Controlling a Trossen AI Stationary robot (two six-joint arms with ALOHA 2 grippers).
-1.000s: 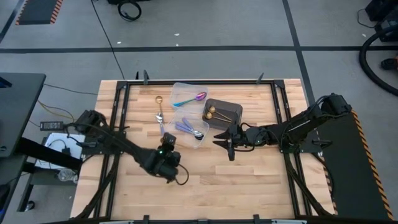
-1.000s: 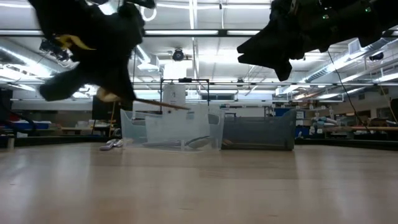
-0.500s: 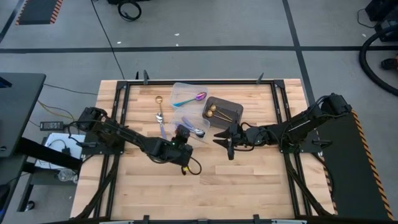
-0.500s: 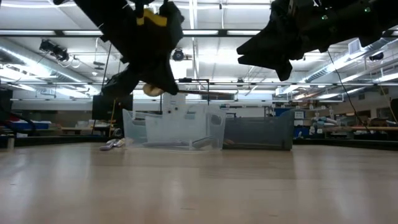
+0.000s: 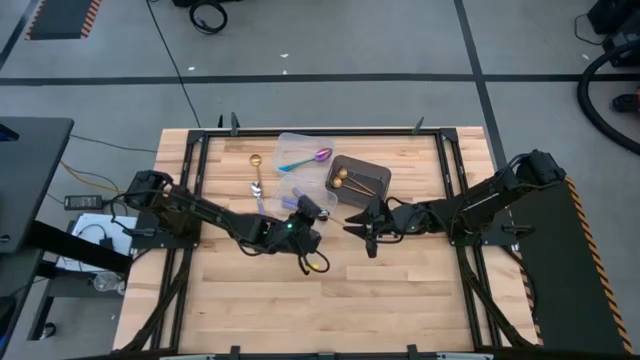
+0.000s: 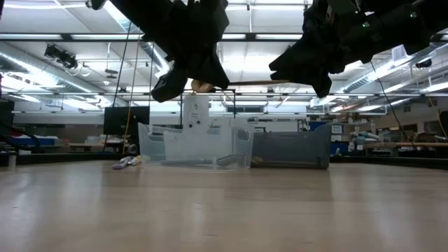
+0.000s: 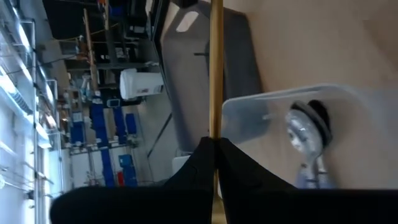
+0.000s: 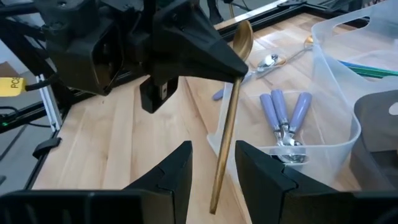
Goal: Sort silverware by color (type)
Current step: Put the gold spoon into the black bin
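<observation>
Left end effector is clamped tight on a slim gold metal spoon, carrying it in the air just beside the clear plastic tub of lavender-handled silver spoons, the gold handle hanging toward the right end effector. That right end effector hovers near the same tub with its fingers parted around the handle's tip, not closed on it. Beyond that tub, a second clear plastic tub holds an iridescent purple spoon with a teal handle; beside it the dark rectangular bin carries gold spoons. Two loose spoons lie on the wooden surface just past the lavender tub
</observation>
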